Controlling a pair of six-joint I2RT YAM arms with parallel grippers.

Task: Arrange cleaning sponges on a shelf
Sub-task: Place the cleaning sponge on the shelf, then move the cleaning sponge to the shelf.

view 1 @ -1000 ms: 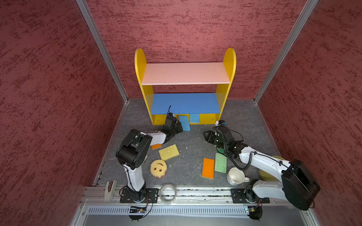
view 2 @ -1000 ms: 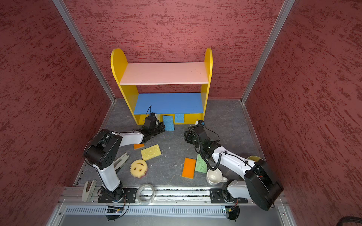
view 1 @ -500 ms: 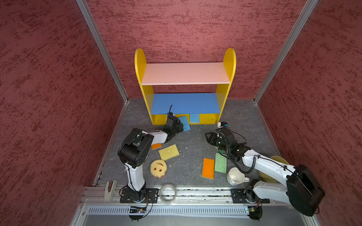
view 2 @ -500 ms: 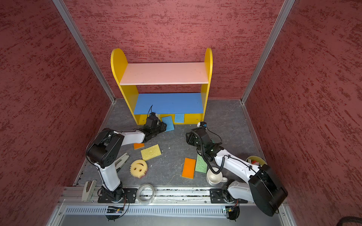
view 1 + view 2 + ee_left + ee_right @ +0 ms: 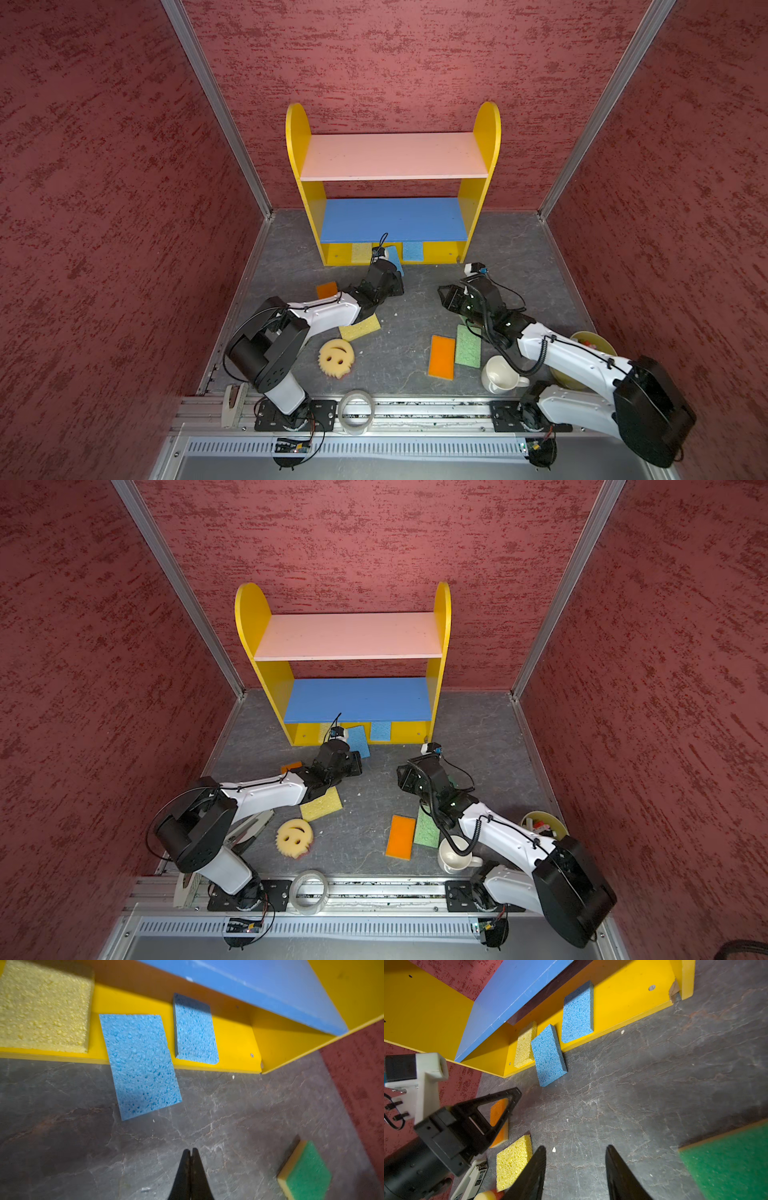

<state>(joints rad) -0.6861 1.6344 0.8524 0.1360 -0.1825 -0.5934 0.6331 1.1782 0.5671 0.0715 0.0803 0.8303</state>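
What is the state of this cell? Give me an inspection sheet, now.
Surface: grey marbled tabletop, white crumbs.
Job's things: shelf; pale yellow sponge, blue sponge on its base; tilted blue sponge half off it; loose on tabletop: smiley sponge, bright yellow sponge, half-hidden orange sponge, orange sponge, green sponge.
Clutter: white mug, tape ring, bowl.
Grippers: left gripper shut, empty; right gripper open, empty.
Cables: black cable along right arm.
Surroundings: red textured walls.

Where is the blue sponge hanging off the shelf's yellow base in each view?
A top view: tilted blue rectangular foam sponge at the shelf's yellow base front edge.
A top view: same spot.
Left wrist: straddling base edge and floor, here.
Right wrist: same, beside the pale yellow foam sponge.
Shared landmark: second blue foam sponge flat on the base.
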